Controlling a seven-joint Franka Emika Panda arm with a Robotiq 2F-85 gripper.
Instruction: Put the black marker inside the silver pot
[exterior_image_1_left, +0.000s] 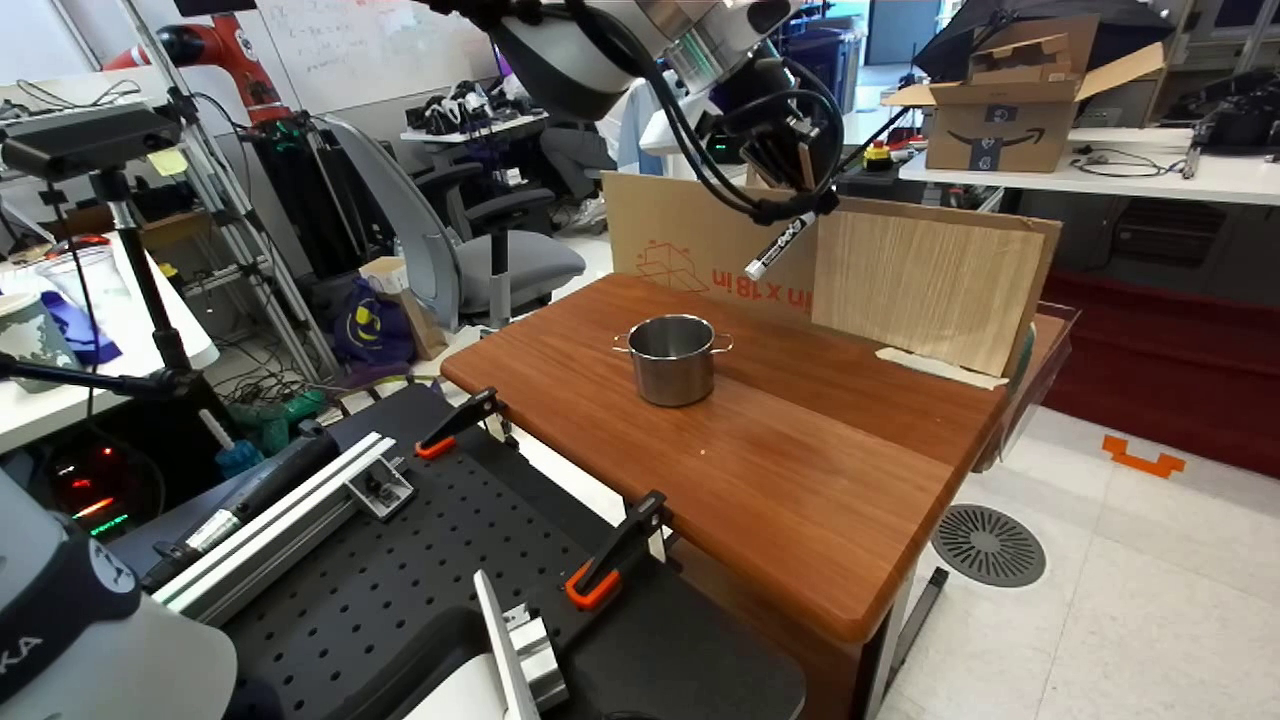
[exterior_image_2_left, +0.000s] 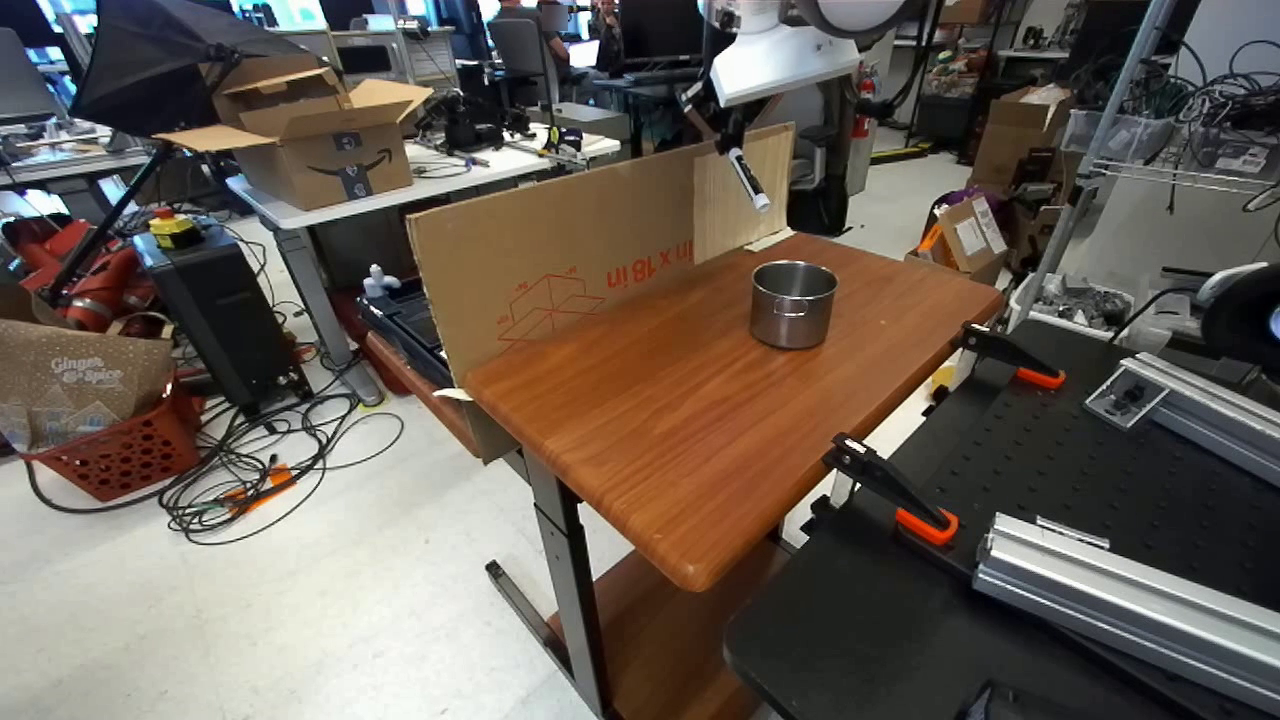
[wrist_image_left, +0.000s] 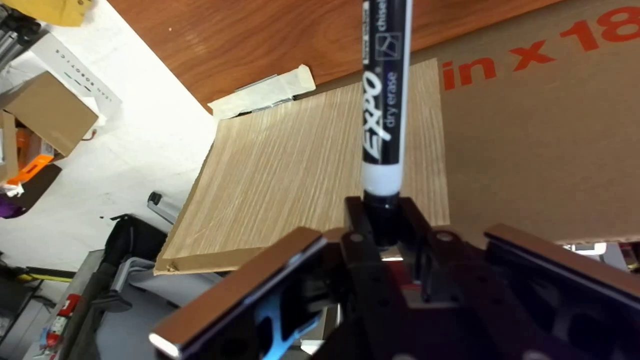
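Note:
The silver pot (exterior_image_1_left: 674, 375) stands upright on the brown wooden table, its mouth open upward; it also shows in an exterior view (exterior_image_2_left: 790, 315). It is out of the wrist view. My gripper (wrist_image_left: 382, 215) is shut on the cap end of the black marker (wrist_image_left: 385, 100), whose barrel reads EXPO. In both exterior views the gripper (exterior_image_1_left: 818, 203) (exterior_image_2_left: 733, 145) is high above the table near the cardboard panel. The marker (exterior_image_1_left: 783, 243) (exterior_image_2_left: 748, 180) hangs tilted from the fingertips, its white end lower, apart from the pot and higher than its rim.
A cardboard panel (exterior_image_1_left: 720, 235) with a light wood-grain sheet (exterior_image_1_left: 925, 290) stands along the table's (exterior_image_1_left: 810, 450) far edge. Orange-tipped clamps (exterior_image_1_left: 615, 555) (exterior_image_1_left: 455, 425) hold the near edge against the black perforated base (exterior_image_1_left: 400, 580). A strip of tape (wrist_image_left: 265, 95) lies at the panel's foot.

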